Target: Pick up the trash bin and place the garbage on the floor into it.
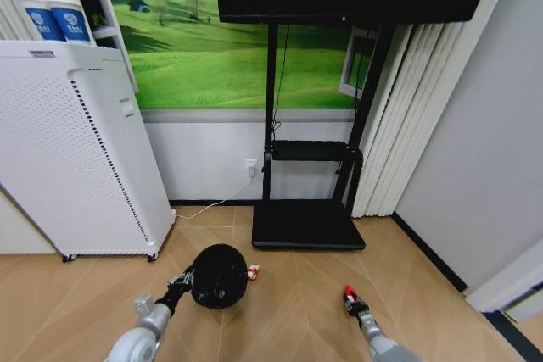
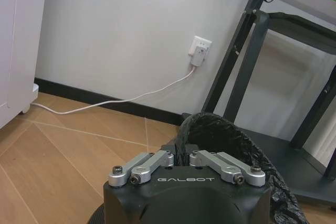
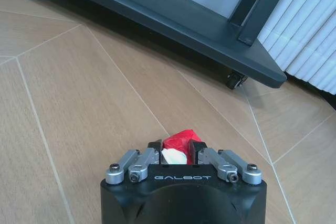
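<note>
The left gripper (image 1: 185, 278) is clenching the rim of the trash bin (image 1: 219, 275), which is sitting at about seven o'clock in the head view, in front of the white perforated appliance (image 1: 76, 150). In the left wrist view its fingers (image 2: 185, 157) are pinching the black liner bag (image 2: 220, 135). A small red-and-white piece (image 1: 252, 272) is lying just at the bin's three o'clock. At five o'clock, the right gripper (image 1: 349, 297) is grasping a red-and-white wrapper (image 3: 177, 146) above the wooden floor (image 1: 297, 294).
</note>
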Tool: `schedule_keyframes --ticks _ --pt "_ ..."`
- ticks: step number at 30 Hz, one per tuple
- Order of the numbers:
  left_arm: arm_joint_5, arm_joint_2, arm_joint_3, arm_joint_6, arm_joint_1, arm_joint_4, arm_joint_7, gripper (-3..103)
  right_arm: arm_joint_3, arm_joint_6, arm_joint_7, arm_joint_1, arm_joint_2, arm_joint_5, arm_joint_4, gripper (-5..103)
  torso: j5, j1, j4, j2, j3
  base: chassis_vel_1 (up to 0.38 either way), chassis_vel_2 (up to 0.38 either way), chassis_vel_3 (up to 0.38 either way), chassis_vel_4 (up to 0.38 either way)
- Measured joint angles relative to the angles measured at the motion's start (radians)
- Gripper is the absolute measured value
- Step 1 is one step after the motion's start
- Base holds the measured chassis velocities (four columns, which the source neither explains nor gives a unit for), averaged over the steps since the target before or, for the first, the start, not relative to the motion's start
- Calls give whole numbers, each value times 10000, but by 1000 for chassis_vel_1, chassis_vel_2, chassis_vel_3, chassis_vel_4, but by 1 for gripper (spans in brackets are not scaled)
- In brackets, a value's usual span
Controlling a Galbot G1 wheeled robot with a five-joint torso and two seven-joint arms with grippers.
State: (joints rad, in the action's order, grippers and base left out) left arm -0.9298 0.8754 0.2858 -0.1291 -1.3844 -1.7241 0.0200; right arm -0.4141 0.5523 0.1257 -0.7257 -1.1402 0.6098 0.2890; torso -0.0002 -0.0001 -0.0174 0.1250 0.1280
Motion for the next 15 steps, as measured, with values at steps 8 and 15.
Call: schedule_keyframes --ticks 8,15 --pt "2 29 33 -6 -40 -10 -3 7 162 177 41 -197 115 -47 257 28 5 0 0 0 2 0 0 0 0" --pt "27 53 32 -17 -37 42 -4 7 226 400 256 -263 411 -255 705 20 8 1 0 -1 3 0 0 0 0"
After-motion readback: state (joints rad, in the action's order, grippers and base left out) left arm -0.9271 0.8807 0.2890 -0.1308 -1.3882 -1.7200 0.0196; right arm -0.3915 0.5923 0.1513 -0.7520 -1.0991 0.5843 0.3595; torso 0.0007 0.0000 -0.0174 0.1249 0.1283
